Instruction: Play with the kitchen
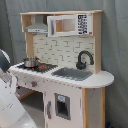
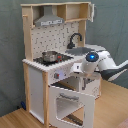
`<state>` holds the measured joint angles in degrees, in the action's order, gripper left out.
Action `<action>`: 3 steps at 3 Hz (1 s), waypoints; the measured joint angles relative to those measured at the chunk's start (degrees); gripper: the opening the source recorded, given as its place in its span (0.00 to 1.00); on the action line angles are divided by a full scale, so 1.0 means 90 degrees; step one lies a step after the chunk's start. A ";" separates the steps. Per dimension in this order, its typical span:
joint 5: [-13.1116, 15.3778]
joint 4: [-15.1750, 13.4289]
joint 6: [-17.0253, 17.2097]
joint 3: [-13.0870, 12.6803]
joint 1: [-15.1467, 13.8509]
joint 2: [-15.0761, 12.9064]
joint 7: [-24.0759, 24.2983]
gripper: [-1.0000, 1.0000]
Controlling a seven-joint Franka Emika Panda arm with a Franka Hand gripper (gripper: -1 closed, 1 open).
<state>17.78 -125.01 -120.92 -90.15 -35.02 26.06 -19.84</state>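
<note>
Oven door point(image 2: 70, 104) of the kitchen point(image 1: 65, 75) hangs open in the second exterior view. My tool point(image 2: 76, 69) sits at the counter's front edge; I cannot tell its grip state.

Grey-green backdrop curtain point(image 1: 10, 45), wooden floor point(image 2: 112, 107)

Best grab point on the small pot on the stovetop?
Take the pot by its rim, coming straight down from above. It stands upright and open-topped on the stovetop, the hood sits well above it, and no handle is clear enough to trust.
</note>
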 joint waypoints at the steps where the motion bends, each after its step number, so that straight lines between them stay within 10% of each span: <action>1: 0.0549 0.0032 0.0292 0.0266 0.0353 0.0074 0.0192 1.00; 3: 0.1614 0.0128 0.0939 0.0542 0.0993 0.0312 0.0568 1.00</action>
<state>32.30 -123.85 -112.47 -85.27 -26.08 28.87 -14.73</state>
